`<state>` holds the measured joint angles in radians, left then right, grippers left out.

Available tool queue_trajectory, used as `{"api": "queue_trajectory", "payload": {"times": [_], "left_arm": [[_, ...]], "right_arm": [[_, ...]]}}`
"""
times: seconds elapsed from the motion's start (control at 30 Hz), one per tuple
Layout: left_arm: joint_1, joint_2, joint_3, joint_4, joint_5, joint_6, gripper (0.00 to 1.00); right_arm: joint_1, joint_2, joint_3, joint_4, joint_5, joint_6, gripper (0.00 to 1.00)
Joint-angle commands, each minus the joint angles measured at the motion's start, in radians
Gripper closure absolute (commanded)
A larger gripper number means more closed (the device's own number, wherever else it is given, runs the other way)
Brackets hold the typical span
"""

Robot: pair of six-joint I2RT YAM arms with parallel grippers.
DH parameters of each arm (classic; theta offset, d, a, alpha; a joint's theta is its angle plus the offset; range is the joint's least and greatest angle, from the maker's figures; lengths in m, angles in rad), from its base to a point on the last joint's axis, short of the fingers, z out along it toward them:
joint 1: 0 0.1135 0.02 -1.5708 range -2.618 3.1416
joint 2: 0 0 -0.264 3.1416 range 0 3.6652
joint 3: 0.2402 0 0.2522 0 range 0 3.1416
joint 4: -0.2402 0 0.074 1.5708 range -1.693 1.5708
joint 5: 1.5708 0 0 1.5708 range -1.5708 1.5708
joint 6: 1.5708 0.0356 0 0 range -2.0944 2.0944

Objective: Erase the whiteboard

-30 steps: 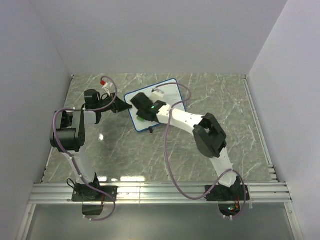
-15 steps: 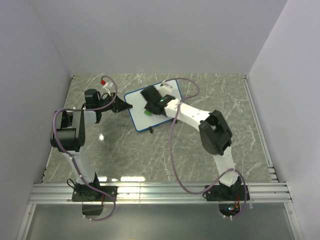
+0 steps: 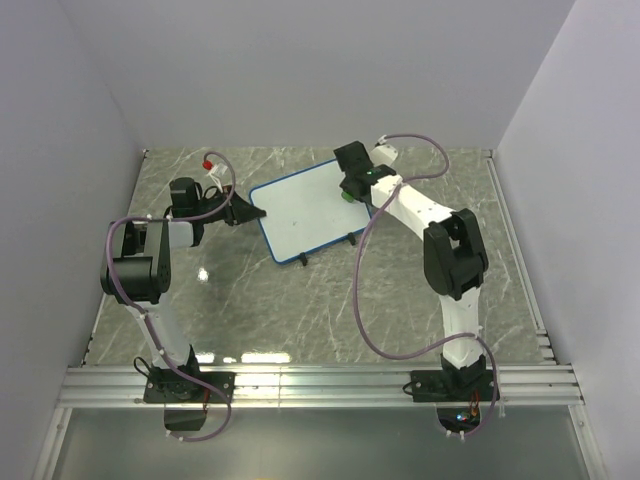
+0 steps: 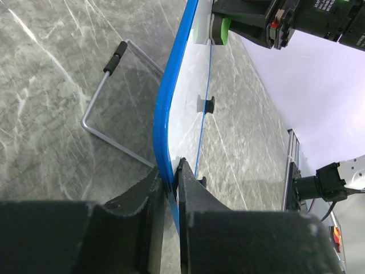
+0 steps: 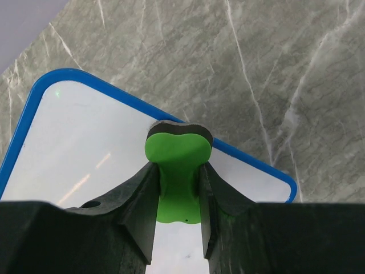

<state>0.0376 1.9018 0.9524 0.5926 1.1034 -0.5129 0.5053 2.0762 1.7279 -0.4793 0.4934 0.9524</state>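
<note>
- Bright, even light comes from overhead; shadows are faint and soft.
- A small glare spot sits on the left half of the table (image 3: 203, 272).
- The whiteboard (image 5: 97, 154) shows pale reflected streaks.
- In both wrist views the dark near foreground is blurred.

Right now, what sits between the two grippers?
Only the clean whiteboard, in the top view: the left gripper pinches one edge, the right gripper holds a green eraser at the opposite end.

Overhead and close wrist views share the whiteboard (image 3: 305, 210).
</note>
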Motion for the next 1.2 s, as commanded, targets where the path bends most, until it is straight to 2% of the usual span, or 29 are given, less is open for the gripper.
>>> {"api": "queue_trajectory", "payload": {"times": [0.0,0.27,0.43,0.73,0.87,1.17], "left_arm": [[-0.016,0.022,0.0,-0.07,-0.051,0.086,1.0],[-0.015,0.023,0.0,-0.071,-0.053,0.085,1.0],[-0.015,0.026,0.003,-0.076,-0.054,0.086,1.0],[-0.016,0.029,0.009,-0.085,-0.054,0.089,1.0],[-0.018,0.031,0.013,-0.089,-0.056,0.091,1.0],[-0.019,0.031,0.016,-0.094,-0.056,0.093,1.0]], "right_arm": [[0.002,0.006,-0.037,0.033,0.037,0.0,1.0],[0.015,-0.062,-0.203,0.065,0.011,0.117,1.0],[0.012,-0.091,-0.269,0.091,0.005,0.12,1.0],[0.045,-0.042,-0.147,0.093,-0.052,0.12,1.0],[0.117,0.008,-0.041,0.058,-0.052,0.144,1.0],[0.262,0.097,0.044,0.038,-0.087,0.239,1.0]]}}
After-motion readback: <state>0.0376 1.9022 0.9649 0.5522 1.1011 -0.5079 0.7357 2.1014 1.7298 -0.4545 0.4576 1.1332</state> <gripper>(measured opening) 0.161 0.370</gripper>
